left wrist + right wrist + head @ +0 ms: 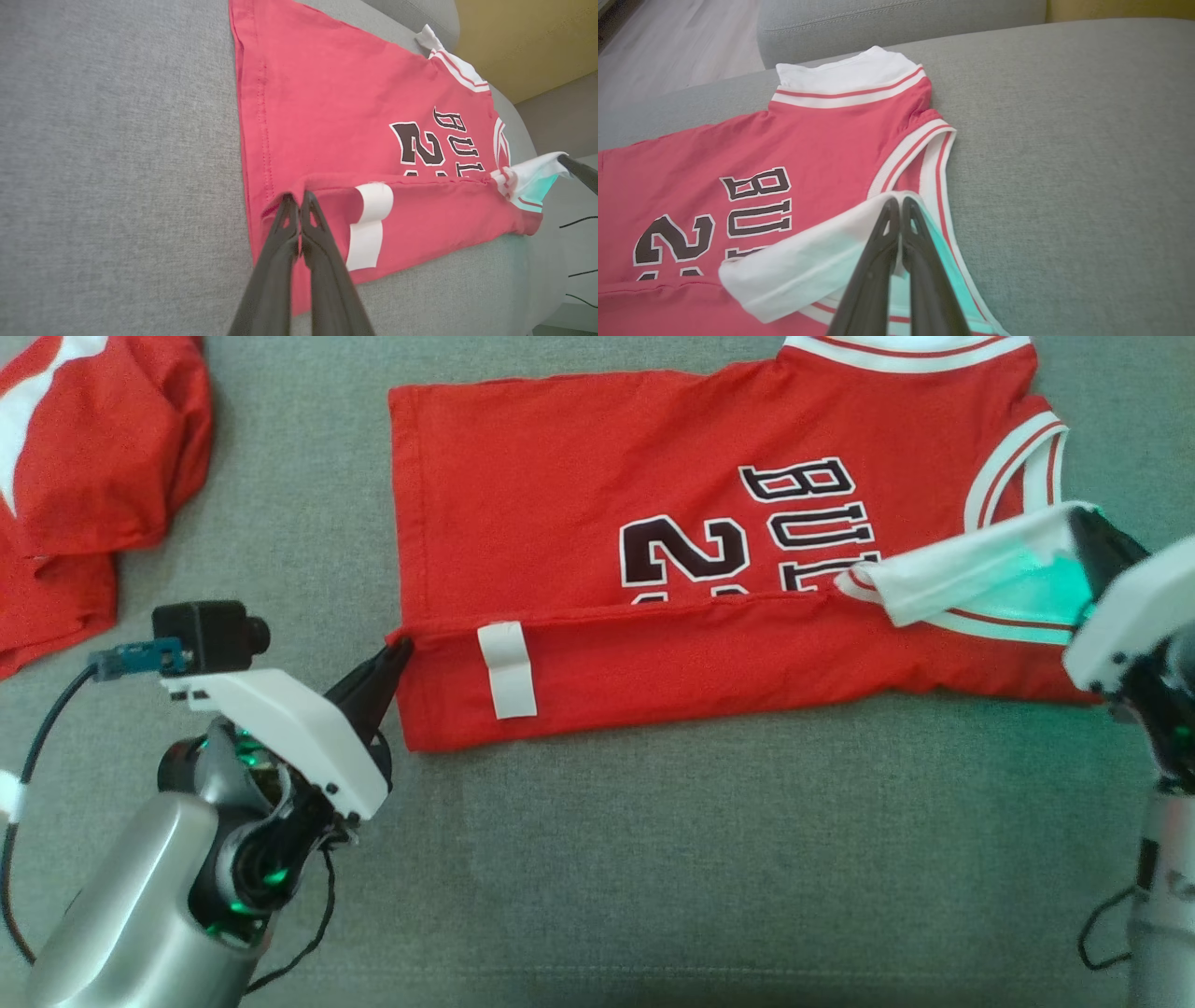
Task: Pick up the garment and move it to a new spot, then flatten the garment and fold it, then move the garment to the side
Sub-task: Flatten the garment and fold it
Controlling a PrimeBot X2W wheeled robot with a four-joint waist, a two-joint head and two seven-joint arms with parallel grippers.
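Nearest, at the lower left of the head view, the left gripper [400, 651] has its dark fingers pressed together on the hem corner of a flap turned up over the garment [597, 504]. The left wrist view shows the tips [298, 198] meeting right at that folded edge. At the right edge, the right gripper [1081, 523] is likewise clamped, pinching the near white sleeve [971, 574] and lifting it off the fabric below. The jersey lies spread across a grey woven cushion [653, 859], filling the middle of the frame, with a white label [507, 670] showing on the turned-up flap. It looks light, limp and thin, so it will likely sag and crease between the two pinch points; the stitched hem and the ribbed, striped sleeve trim seem the firmest places to hold. Beyond the fold sits the black, white-outlined lettering [747, 541], partly covered by the flap, then the far sleeve [910, 350] at the top edge. A second red cloth [103, 457] is heaped at the upper left, well apart.
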